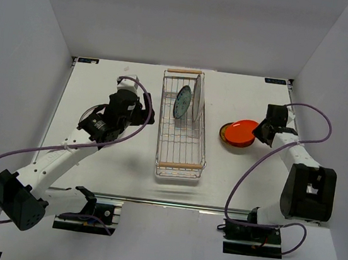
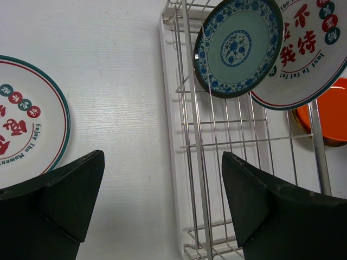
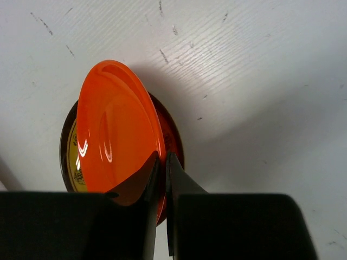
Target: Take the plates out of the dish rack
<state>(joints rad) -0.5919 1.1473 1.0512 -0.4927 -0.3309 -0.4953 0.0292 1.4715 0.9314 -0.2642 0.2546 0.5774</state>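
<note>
The chrome wire dish rack (image 1: 181, 150) stands mid-table with a blue-patterned plate (image 1: 182, 102) and a white plate (image 1: 197, 98) upright at its far end. Both show in the left wrist view: the blue-patterned plate (image 2: 238, 46) and the white plate with coloured dots (image 2: 303, 59). My left gripper (image 1: 146, 111) is open and empty beside the rack's left rail (image 2: 187, 135). My right gripper (image 1: 264, 131) is shut on the rim of the orange plate (image 3: 114, 130), which is tilted over a dark-rimmed yellow plate (image 3: 70, 157) lying on the table right of the rack.
Another white plate with coloured dots and a teal rim (image 2: 27, 114) lies flat on the table left of the rack, under my left arm. White walls enclose the table on three sides. The rack has a wooden handle (image 1: 184, 71) at each short end.
</note>
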